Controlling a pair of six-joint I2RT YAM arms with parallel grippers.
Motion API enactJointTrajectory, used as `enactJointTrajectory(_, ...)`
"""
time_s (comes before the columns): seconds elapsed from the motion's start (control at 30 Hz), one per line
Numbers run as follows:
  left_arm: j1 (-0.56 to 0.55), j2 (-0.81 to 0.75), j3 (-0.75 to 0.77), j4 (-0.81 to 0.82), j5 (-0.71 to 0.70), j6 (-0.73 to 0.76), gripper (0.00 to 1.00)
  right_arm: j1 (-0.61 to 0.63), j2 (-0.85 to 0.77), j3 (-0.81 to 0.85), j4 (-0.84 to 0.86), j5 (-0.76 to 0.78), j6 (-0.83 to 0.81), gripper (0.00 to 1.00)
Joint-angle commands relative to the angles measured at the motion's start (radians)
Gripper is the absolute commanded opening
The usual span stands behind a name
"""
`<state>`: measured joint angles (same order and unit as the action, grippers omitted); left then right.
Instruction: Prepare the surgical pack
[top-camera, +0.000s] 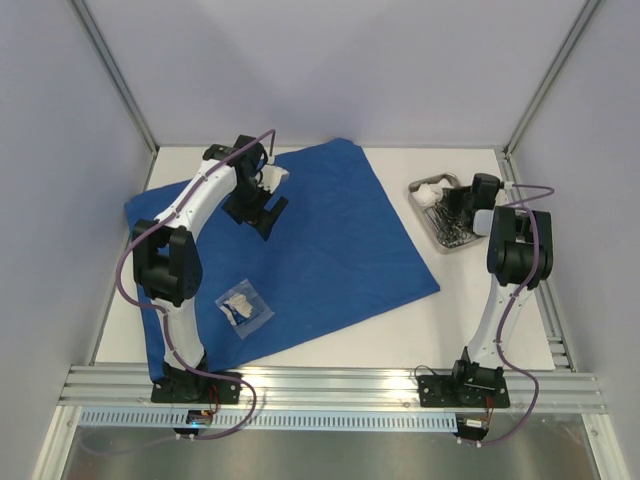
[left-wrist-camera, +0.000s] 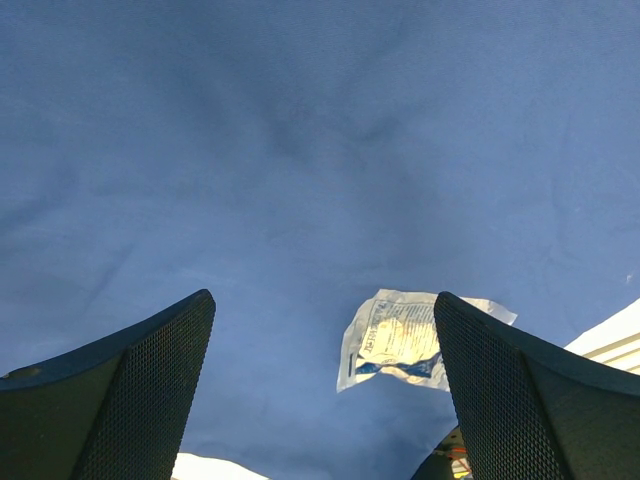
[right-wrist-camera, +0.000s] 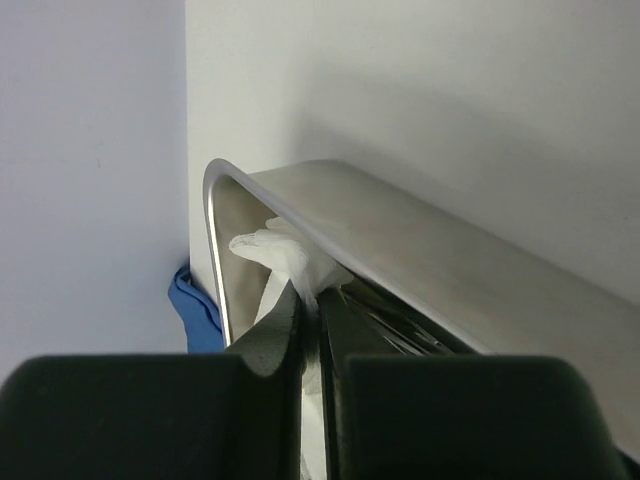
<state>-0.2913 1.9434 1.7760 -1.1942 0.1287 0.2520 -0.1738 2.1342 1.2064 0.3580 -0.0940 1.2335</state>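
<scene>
The royal-blue drape (top-camera: 320, 240) lies spread flat on the table. A clear sachet (top-camera: 243, 307) lies on its near left part, also in the left wrist view (left-wrist-camera: 400, 335). My left gripper (top-camera: 266, 212) is open and empty over the drape's far left part, with blue cloth (left-wrist-camera: 300, 150) and part of the sachet showing between its fingers (left-wrist-camera: 150, 390). The steel tray (top-camera: 440, 235) stands at the far right with silver instruments (top-camera: 450, 228) and white gauze (top-camera: 430, 192) in it. My right gripper (right-wrist-camera: 318, 300) is inside the tray (right-wrist-camera: 400, 240), shut on the white gauze (right-wrist-camera: 285, 255).
Metal frame posts stand at the back left and right corners. An aluminium rail (top-camera: 330, 385) runs along the near edge by the arm bases. Bare white table (top-camera: 450, 320) lies between the drape and the right arm.
</scene>
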Motion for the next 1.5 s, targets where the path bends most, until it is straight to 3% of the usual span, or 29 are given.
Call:
enactJointTrajectory(0.0, 0.006, -0.001, 0.04, -0.01, -0.003, 0.01, 1.0, 0.0, 0.012, 0.033, -0.022, 0.042, 0.004, 0.0)
enactJointTrajectory(0.2, 0.009, -0.004, 0.043, -0.011, -0.003, 0.009, 1.0, 0.0, -0.034, 0.025, -0.099, 0.092, -0.038, 0.04)
enactJointTrajectory(0.3, 0.009, -0.004, 0.043, -0.011, 0.0, 0.007, 1.0, 0.0, -0.054, 0.045, -0.129, 0.129, -0.074, 0.13)
enactJointTrajectory(0.4, 0.009, -0.003, 0.046, -0.011, 0.003, 0.007, 1.0, 0.0, -0.054, 0.071, -0.178, 0.119, -0.104, 0.31)
enactJointTrajectory(0.5, 0.011, -0.008, 0.043, -0.01, 0.005, 0.007, 1.0, 0.0, -0.097, 0.055, -0.176, 0.12, -0.121, 0.38)
enactJointTrajectory(0.63, 0.009, -0.008, 0.045, -0.008, 0.006, 0.007, 1.0, 0.0, -0.157, 0.036, -0.178, 0.131, -0.164, 0.41)
enactJointTrajectory(0.9, 0.009, -0.004, 0.049, -0.008, 0.028, 0.006, 1.0, 0.0, -0.238, 0.087, -0.353, 0.186, -0.252, 0.48)
enactJointTrajectory(0.97, 0.009, -0.001, 0.048, -0.005, 0.029, 0.006, 1.0, 0.0, -0.241, 0.093, -0.381, 0.183, -0.272, 0.47)
enactJointTrajectory(1.1, 0.009, 0.0, 0.051, -0.005, 0.031, 0.006, 1.0, -0.004, -0.172, 0.172, -0.369, 0.038, -0.328, 0.11)
enactJointTrajectory(1.13, 0.009, 0.0, 0.051, -0.005, 0.031, 0.004, 1.0, -0.003, -0.111, 0.255, -0.378, 0.002, -0.351, 0.0)
enactJointTrajectory(1.23, 0.009, -0.004, 0.049, -0.007, 0.031, 0.004, 1.0, -0.003, -0.011, 0.352, -0.455, -0.081, -0.356, 0.0)
enactJointTrajectory(1.47, 0.009, -0.023, 0.031, -0.002, 0.012, 0.01, 1.0, -0.003, -0.002, 0.273, -0.43, -0.058, -0.31, 0.0)
